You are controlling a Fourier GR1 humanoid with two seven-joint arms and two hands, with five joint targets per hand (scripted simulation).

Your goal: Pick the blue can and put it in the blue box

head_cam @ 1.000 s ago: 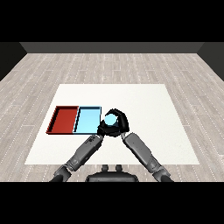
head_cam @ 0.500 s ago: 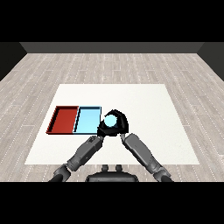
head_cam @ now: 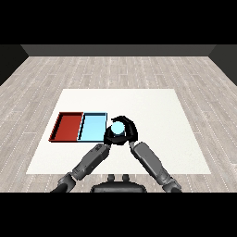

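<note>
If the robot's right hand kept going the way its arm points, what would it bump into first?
The right hand is curled round the blue can and its arm points up and left. Going on that way, it would probably reach the light blue tray first, though depth is hard to judge.

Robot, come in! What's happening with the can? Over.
Right hand curled round can. Left hand beside it. Can just right of blue tray.

Both grey forearms rise from the lower corners, the left toward one o'clock and the right toward eleven, converging so the right hand (head_cam: 128, 130) curls its fingers round the blue can (head_cam: 118, 127) while the left hand (head_cam: 110, 137) sits against it at seven o'clock.
</note>
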